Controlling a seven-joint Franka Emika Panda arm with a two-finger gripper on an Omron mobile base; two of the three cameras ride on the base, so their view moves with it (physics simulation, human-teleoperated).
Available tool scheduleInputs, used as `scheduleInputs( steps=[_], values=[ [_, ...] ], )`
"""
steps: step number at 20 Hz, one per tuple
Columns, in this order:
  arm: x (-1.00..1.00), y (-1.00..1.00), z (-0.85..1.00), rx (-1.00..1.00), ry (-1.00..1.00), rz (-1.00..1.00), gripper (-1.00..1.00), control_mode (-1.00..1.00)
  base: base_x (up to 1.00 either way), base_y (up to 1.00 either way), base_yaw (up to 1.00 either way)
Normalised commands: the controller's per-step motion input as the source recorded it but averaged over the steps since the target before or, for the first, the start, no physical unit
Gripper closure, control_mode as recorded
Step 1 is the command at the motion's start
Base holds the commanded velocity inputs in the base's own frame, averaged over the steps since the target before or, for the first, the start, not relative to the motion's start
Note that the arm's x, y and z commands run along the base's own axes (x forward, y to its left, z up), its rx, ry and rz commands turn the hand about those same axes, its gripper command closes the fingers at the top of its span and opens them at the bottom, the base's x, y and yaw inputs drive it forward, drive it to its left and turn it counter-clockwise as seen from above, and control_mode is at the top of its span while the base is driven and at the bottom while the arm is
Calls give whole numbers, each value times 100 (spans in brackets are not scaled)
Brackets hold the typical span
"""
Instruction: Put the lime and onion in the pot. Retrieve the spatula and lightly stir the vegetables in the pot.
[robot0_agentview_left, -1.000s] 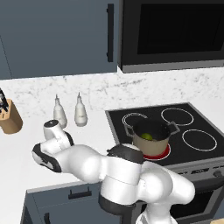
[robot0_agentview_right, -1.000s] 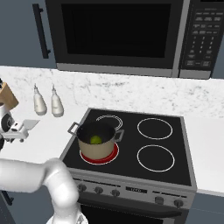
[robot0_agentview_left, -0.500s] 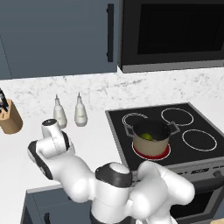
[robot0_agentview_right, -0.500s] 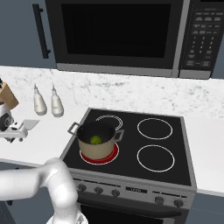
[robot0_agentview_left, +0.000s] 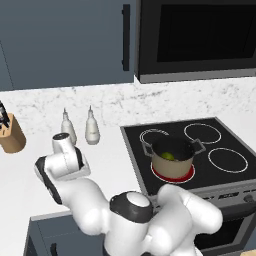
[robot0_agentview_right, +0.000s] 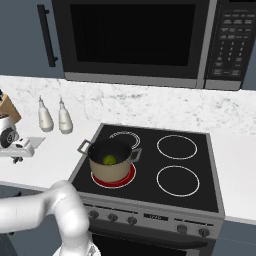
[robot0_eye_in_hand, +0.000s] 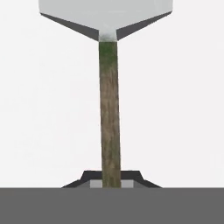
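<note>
spatula (robot0_eye_in_hand: 109, 109) handle runs straight up from the closed gripper (robot0_eye_in_hand: 111, 181).

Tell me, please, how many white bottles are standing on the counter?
2: the left bottle and the right bottle stand side by side by the backsplash, left of the stove.

Tan pot (robot0_agentview_right: 111, 169) holds a yellow-green lime (robot0_agentview_right: 109, 160); the pale-grey spatula (robot0_eye_in_hand: 109, 109) handle looks mossy brown.
</note>
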Motion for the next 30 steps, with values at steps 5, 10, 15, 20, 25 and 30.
scheduleInputs(
  steps=[5, 10, 15, 20, 25, 30],
  values=[
    [-76, -34, 84, -1, -8, 11, 100, -100, 0, 0, 0],
    [-73, -39, 100, -14, 0, 12, 100, -100, 0, 0, 0],
    [-64, -49, 99, -27, 0, 21, 100, -100, 0, 0, 0],
    [-74, -72, 89, -42, 0, 24, 100, -100, 0, 0, 0],
    [-55, -67, 88, -46, 0, 20, 100, -100, 0, 0, 0],
    [-11, -92, 76, -42, 1, 23, 100, -100, 0, 0, 0]
  ],
)
